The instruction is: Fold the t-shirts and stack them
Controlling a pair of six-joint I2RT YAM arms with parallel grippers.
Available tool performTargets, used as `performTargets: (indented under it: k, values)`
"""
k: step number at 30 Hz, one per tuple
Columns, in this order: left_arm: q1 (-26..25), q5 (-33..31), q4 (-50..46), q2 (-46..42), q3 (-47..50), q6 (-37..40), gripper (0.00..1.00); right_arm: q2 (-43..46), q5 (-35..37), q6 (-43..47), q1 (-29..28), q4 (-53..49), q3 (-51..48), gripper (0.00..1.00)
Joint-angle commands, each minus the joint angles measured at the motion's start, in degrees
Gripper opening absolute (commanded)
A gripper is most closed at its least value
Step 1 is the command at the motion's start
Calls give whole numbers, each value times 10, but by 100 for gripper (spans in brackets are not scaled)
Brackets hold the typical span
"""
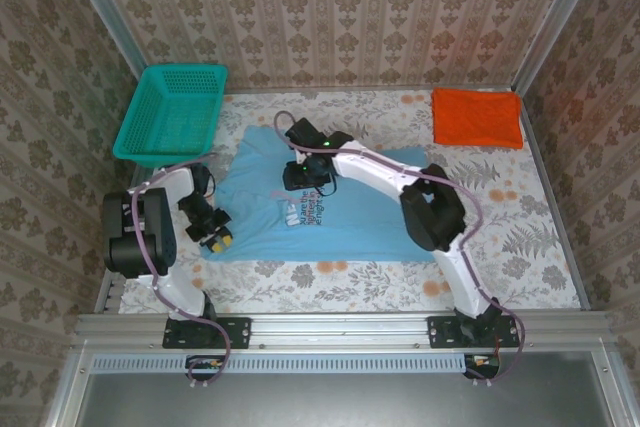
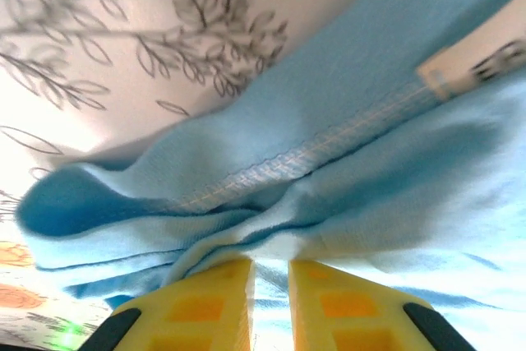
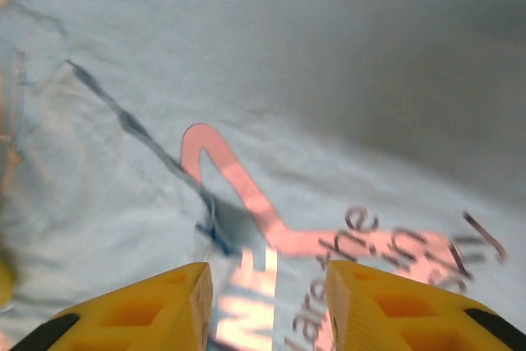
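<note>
A light blue cloth t-shirt (image 1: 350, 222) with a pink-and-white print lies spread flat in the middle of the floral-patterned tabletop (image 1: 400, 277). The left jaws are slightly parted over a bunched fold of its hem at the near-left corner, with the yellow fingers (image 2: 205, 306) almost touching. The right jaws hang released just over the print, well parted, nothing between them. A folded bright orange t-shirt (image 1: 477, 118) sits at the far right corner, well apart from the blue one.

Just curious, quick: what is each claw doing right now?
Left claw: slightly open, holding nothing.
Right claw: open, holding nothing.
</note>
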State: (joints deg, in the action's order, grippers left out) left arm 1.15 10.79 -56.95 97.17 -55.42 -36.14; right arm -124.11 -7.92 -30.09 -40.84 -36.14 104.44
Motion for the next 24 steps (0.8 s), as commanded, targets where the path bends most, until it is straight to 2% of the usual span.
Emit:
performTargets:
  k: [1,7,12,17,24]
  values:
    - [-9,-36,-33,-37,-44,12,20,112,15,-43,55,30,-94,44]
    - [-67,-50,-43,-72,-98,11,22,314,4,-108,154,48,-371,43]
    - [-131,-36,-12,-52,-93,-5,22,429,-15,-122,208,32,-534,41]
    - [-150,-40,27,-13,-51,-22,19,453,-78,-158,265,67,-650,38]
    - [-161,-58,49,18,5,-22,19,462,-66,-159,304,56,-709,36]
